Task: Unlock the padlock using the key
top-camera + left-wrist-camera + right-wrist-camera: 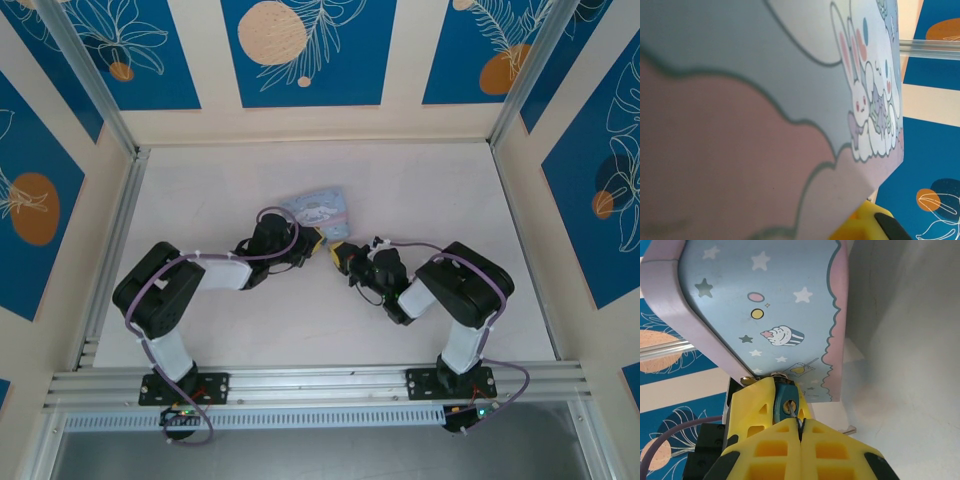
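Observation:
The small dark blue-grey padlock (pixel 785 396) hangs from the latch on the edge of the light blue cartoon tin (pixel 770 305). My left gripper (pixel 317 243) is shut on the padlock, and its yellow fingers (pixel 751 405) flank the padlock body. One left finger (pixel 860 227) shows under the tin's lid (pixel 765 125). My right gripper (pixel 800 426) is shut on the thin silvery key (pixel 793 412), whose tip sits in the brass keyhole. In the top view my right gripper (pixel 339 255) meets the left one just below the tin (pixel 325 207).
Patterned blue walls and aluminium rails (pixel 110 250) enclose the table. Both arms are folded toward the middle.

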Robot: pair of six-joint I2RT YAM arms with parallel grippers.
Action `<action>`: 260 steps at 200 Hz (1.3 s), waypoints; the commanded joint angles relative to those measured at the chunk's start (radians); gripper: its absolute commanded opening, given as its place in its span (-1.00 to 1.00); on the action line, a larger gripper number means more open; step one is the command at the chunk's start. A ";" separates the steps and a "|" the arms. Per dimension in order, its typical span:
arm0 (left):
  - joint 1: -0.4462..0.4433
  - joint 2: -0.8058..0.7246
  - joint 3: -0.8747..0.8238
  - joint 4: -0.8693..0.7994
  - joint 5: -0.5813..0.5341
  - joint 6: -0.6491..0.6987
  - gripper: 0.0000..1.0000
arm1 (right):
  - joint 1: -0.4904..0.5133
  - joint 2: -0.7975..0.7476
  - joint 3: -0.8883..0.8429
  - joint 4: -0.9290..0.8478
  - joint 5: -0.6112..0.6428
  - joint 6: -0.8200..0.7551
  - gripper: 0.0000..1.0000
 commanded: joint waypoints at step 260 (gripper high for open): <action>-0.076 -0.044 -0.012 0.124 0.166 -0.060 -1.00 | -0.142 0.021 0.138 0.078 -0.345 -0.081 -1.00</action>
